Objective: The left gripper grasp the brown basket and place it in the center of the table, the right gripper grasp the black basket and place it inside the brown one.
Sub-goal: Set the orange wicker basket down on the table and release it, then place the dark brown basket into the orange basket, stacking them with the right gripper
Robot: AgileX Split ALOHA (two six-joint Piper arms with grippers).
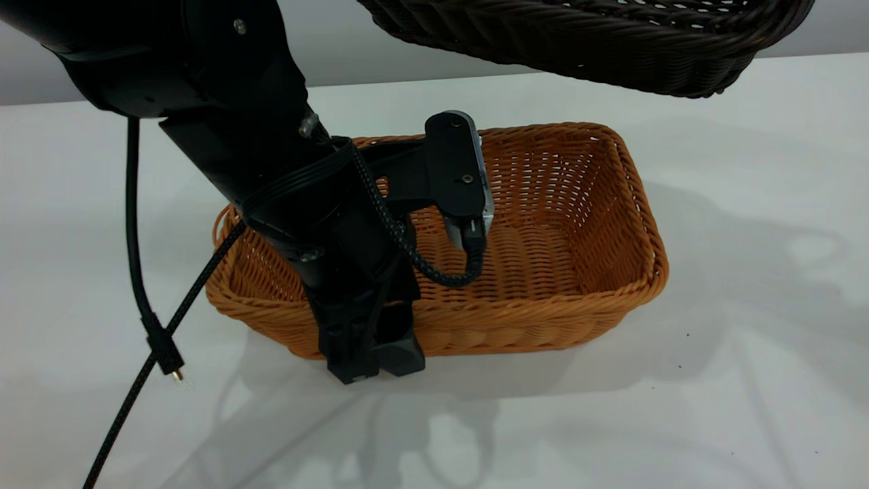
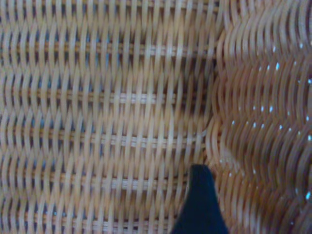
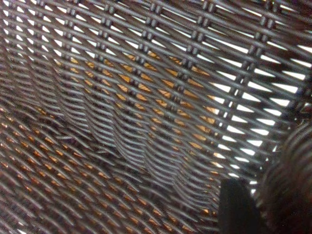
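Baskets, woven wicker, rectangular, braided rims: 2.

Brown basket (image 1: 543, 272): 1. Orange-tan, upright on bench (image 1: 747, 380), near middle of exterior view, open side up, interior empty apart from arm parts. Sloping sides. Weave of floor and wall fills left wrist view (image 2: 107, 97).

Black basket (image 1: 611, 41): 1. Very dark brown-black, aloft at top of exterior view, clear of bench, above and behind far right end of brown basket, not touching it. Only underside and rim visible there; tilted. In right wrist view (image 3: 146, 97) inner weave fills picture, orange showing through gaps lower down, white through gaps at one side.

Claws: 2.

Left claw (image 1: 370, 350): 1. At near long wall of brown basket toward its left end, pointing down, black jaws astride rim, one outside wall reaching down to bench level, closed onto that wall. One dark fingertip (image 2: 201, 204) against inner weave in left wrist view.

Right claw (image 3: 239, 207): 1. Outside exterior view. One dark finger at black basket's rim in right wrist view, rim beside it; gripping that rim, basket hanging from it.

Cables: 2 on left arm, one smooth (image 1: 132, 224), one braided (image 1: 407, 244).

Camera module (image 1: 461, 170): 1, on left wrist, over brown basket interior.

Bench: 1, white, glossy.
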